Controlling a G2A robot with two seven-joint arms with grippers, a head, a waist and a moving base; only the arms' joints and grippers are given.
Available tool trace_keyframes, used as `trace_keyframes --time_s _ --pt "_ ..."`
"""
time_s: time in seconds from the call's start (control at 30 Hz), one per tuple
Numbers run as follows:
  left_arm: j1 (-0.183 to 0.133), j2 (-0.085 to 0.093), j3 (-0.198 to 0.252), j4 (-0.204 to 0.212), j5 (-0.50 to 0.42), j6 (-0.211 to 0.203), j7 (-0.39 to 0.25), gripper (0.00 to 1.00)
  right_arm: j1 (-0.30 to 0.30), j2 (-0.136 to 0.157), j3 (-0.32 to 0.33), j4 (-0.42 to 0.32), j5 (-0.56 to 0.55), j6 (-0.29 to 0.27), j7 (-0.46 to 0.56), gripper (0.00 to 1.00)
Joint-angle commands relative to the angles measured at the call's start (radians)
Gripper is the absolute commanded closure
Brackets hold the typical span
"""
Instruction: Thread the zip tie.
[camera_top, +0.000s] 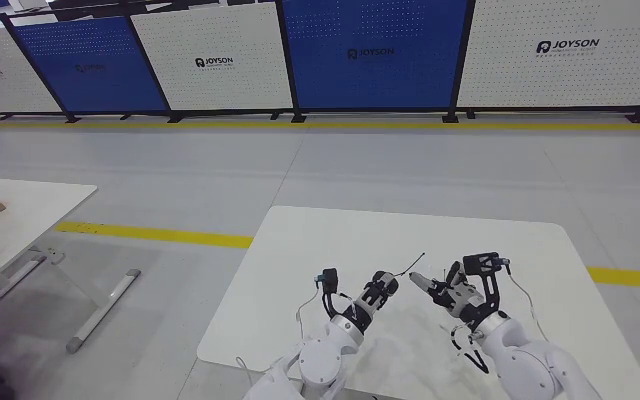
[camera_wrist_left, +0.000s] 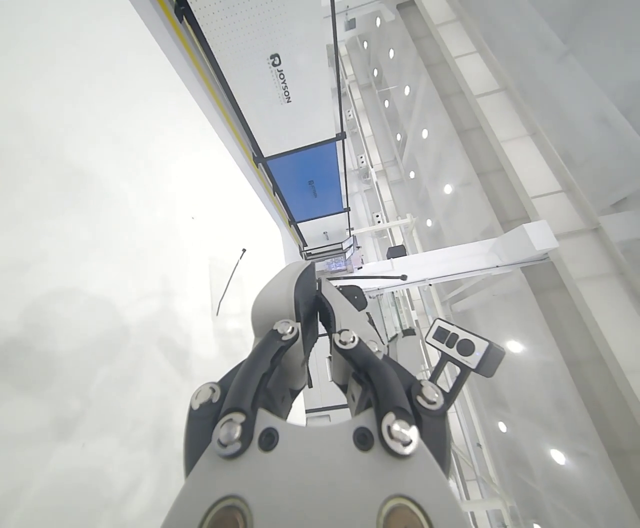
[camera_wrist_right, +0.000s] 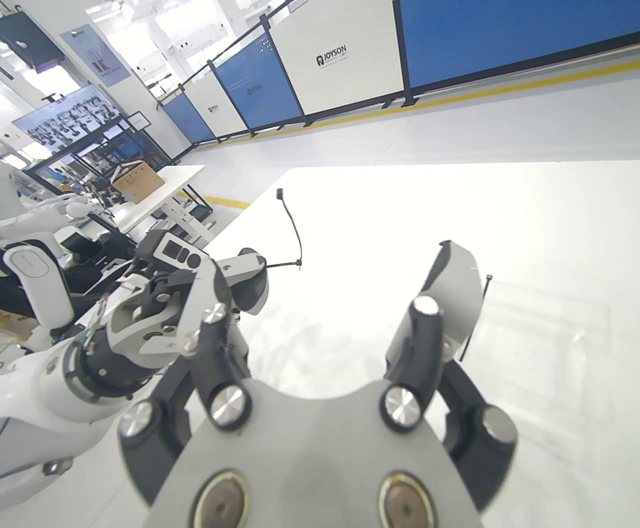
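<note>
My left gripper (camera_top: 386, 284) is well above the white table (camera_top: 400, 230), shut on the tail of a black zip tie (camera_top: 411, 263). The tie's head has another zip tie threaded through it. In the left wrist view the fingers (camera_wrist_left: 300, 305) are pressed together and the tie (camera_wrist_left: 380, 276) sticks out past them. My right gripper (camera_wrist_right: 350, 285) is close beside it, open and holding nothing. A third zip tie (camera_wrist_right: 475, 315) lies flat on the table behind one right finger (camera_wrist_right: 457, 285); the same tie (camera_wrist_left: 230, 282) lies loose in the left wrist view.
A clear flat tray (camera_wrist_right: 550, 325) lies under the third tie. Another white table (camera_top: 40, 200) with a cardboard box (camera_wrist_right: 137, 181) stands off to the side. Blue and white partition panels (camera_top: 370, 50) line the far floor.
</note>
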Motion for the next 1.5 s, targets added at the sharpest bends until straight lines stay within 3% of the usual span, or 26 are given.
trace_keyframes --time_s 0.0,0.4,0.47,0.6,0.73,0.9,1.4,1.47 --pt "-0.002 0.000 -0.005 -0.002 0.010 -0.007 0.012 1.00 -0.003 0.001 0.003 0.000 0.004 -0.002 0.006 0.00" --pt "-0.001 0.000 -0.005 -0.002 0.008 -0.007 0.011 1.00 -0.003 0.001 0.003 0.000 0.004 -0.002 0.006 0.00" --pt "0.000 0.000 -0.010 -0.006 -0.045 0.008 -0.019 1.00 -0.004 0.001 0.003 0.000 0.003 -0.003 0.001 0.00" --pt "0.008 0.005 -0.040 -0.029 -0.131 0.037 -0.096 1.00 -0.003 0.008 0.014 0.011 -0.050 -0.069 -0.009 0.00" --pt "0.022 0.012 -0.074 -0.061 -0.198 0.073 -0.166 1.00 -0.009 0.022 0.043 0.023 -0.129 -0.176 -0.015 0.00" --pt "0.032 0.019 -0.108 -0.092 -0.272 0.130 -0.214 1.00 -0.022 0.047 0.049 0.005 -0.174 -0.176 -0.071 0.00" --pt "0.032 0.019 -0.108 -0.091 -0.275 0.132 -0.215 1.00 -0.023 0.049 0.049 0.004 -0.173 -0.176 -0.077 0.00" --pt "0.032 0.019 -0.104 -0.085 -0.315 0.156 -0.239 1.00 -0.023 0.049 0.049 0.004 -0.173 -0.176 -0.077 0.00"
